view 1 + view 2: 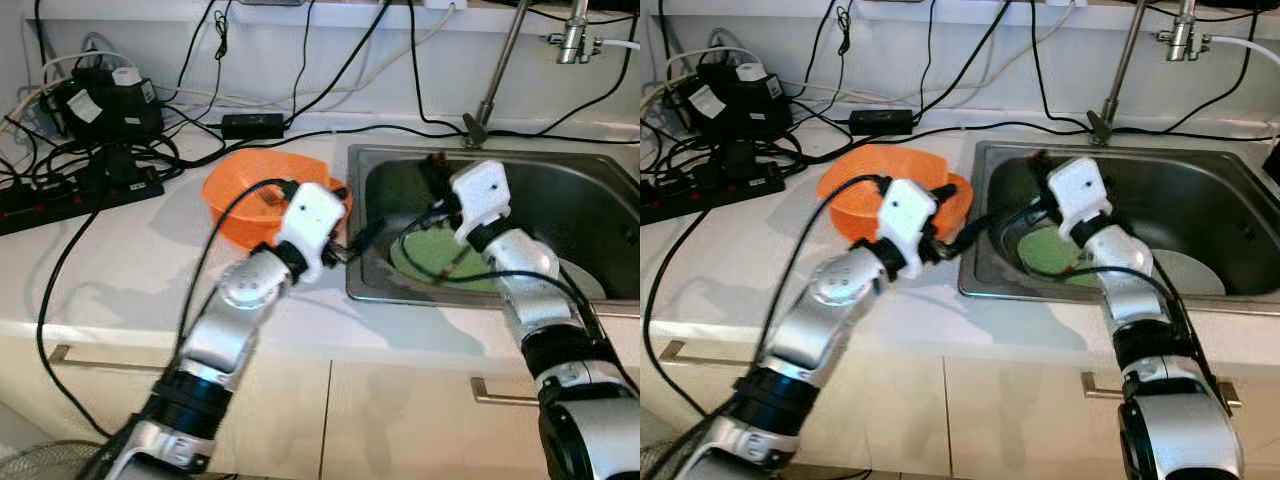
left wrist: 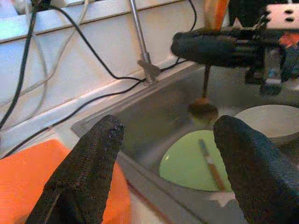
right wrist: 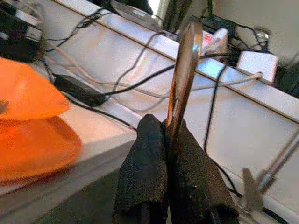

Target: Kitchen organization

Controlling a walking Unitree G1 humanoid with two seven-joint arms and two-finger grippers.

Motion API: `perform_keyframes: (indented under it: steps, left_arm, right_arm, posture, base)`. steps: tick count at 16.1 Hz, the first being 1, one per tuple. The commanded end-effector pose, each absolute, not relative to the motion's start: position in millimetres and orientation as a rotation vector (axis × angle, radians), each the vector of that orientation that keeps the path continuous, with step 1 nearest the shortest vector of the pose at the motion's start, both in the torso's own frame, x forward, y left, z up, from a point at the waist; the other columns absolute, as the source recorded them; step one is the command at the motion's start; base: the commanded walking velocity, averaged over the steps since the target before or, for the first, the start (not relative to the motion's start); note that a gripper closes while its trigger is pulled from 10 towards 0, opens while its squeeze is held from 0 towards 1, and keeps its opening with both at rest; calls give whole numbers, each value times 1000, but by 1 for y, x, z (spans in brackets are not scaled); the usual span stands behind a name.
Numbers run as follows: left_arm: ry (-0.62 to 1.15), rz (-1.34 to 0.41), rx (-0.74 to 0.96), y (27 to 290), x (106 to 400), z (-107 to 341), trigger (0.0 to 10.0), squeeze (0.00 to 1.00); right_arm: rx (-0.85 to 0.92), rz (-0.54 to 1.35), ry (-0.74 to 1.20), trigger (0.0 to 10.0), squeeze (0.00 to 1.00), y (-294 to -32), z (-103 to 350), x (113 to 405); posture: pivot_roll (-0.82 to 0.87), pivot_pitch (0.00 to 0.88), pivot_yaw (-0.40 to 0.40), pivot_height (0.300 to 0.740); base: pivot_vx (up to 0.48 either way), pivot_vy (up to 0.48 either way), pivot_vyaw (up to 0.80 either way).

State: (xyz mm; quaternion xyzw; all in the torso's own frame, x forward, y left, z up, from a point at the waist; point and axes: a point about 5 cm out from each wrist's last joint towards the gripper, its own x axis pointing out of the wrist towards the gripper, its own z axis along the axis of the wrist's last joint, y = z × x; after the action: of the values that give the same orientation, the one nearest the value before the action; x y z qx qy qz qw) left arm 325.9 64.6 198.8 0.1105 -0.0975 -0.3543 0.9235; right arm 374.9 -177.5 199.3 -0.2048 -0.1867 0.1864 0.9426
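Head cam: both arms reaching over the sink (image 1: 480,156), right side of the counter (image 1: 120,270). Orange bowl (image 1: 238,200) sitting on the counter just left of the sink rim, shiny, looks like two stacked in the right wrist cam. Green plate (image 1: 428,256) lying flat in the sink's near left part, white dish (image 1: 1192,272) just right of it.

Left gripper (image 1: 360,240) hovering at the sink's left rim, between bowl and plate, fingers spread wide with nothing in them. Really obvious from its own wrist cam, both black pads far apart with the plate showing between them.

Right gripper (image 3: 167,130) up over the far left part of the sink, above the plate. Can't make out the grip from the head cam. Right wrist cam sorts that out: fingers pinched tight on a thin metal utensil (image 3: 184,70), seen edge-on, sticking up past the fingertips, glinting.

Left wrist cam adds more: same utensil hanging below the right gripper as a thin stem with a brownish blob at the bottom, well above the sink floor. Spoon or brush, can't tell. Also a thin stick (image 2: 210,163) lying across the plate, barely visible from the head cam.

Faucet (image 1: 500,65) at the far edge, power strip (image 1: 60,195) and a tangle of black cables far left.
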Motion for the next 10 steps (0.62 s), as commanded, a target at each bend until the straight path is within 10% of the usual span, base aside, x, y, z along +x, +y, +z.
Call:
perform_keyframes:
  steps: [1,4,5,6,10]
  left_arm:
    - [-195,-714,236,72,325,200,10000,0]
    - [-165,-716,269,84,325,199,10000,0]
    - [-126,-750,298,87,322,194,10000,0]
    - [-77,-773,336,90,320,186,10000,0]
    - [5,-841,367,94,312,175,10000,0]
  right_arm:
    - [-408,329,-367,0,0,-186,203,379]
    - [-386,259,-326,0,0,-195,200,382]
    - [-365,221,-310,3098,0,-199,199,383]
    - [-368,204,-298,10000,0,-200,198,384]
    - [-362,187,-276,10000,0,-200,194,386]
  posture:
    - [44,0,27,740]
    - [53,0,22,740]
    - [54,0,21,740]
    - [52,0,22,740]
    - [57,0,19,740]
  base:
    - [0,0,0]
    - [0,0,0]
    - [0,0,0]
    - [0,0,0]
    - [0,0,0]
